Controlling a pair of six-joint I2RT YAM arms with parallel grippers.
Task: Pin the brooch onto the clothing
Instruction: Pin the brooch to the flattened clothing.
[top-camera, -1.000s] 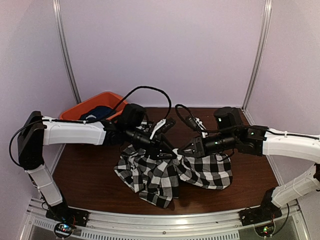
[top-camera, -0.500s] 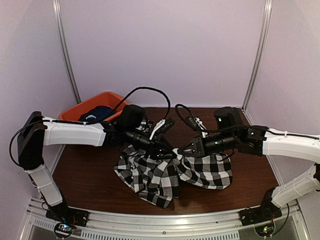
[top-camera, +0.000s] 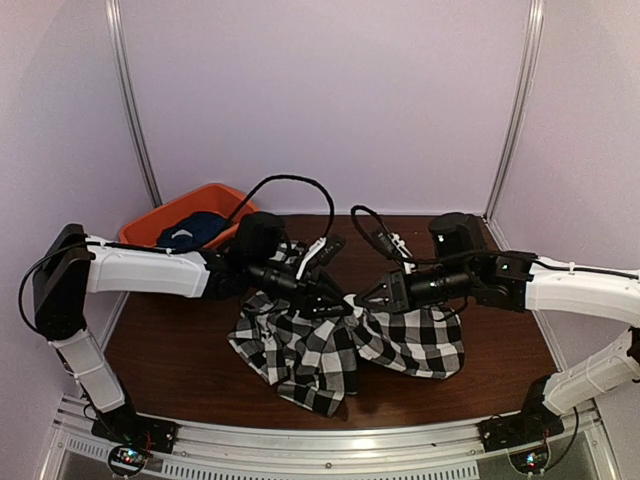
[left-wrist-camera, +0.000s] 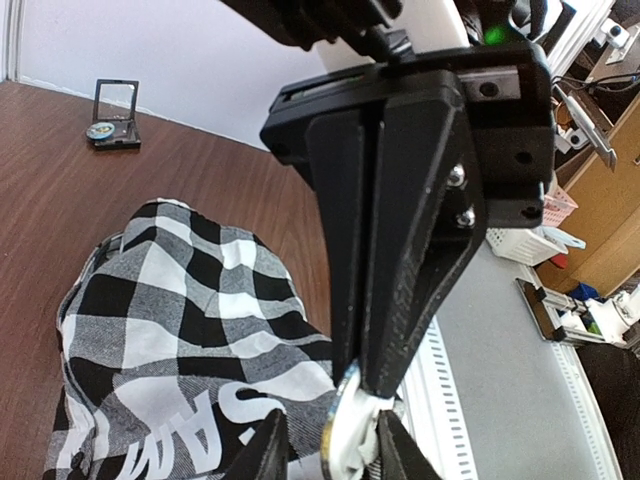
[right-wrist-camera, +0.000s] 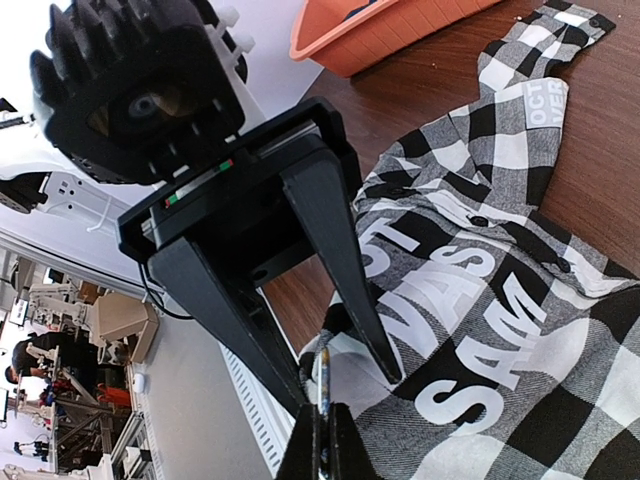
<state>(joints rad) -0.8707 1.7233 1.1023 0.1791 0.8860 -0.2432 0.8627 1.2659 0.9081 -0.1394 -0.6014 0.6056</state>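
Our right fingers (left-wrist-camera: 400, 250) pinch the small, rigid brooch (left-wrist-camera: 345, 440) by its rim; left fingers (right-wrist-camera: 330, 250) stand narrowly apart around it. We expect the shirt (right-wrist-camera: 480, 330) to bunch.

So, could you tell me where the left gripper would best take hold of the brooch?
Probably the brooch's free edge, just beyond the shut right gripper's tips, pinched across its flat faces. It is thin and held over the shirt, so the left gripper should come head-on from the opposite side, its open fingers straddling it.
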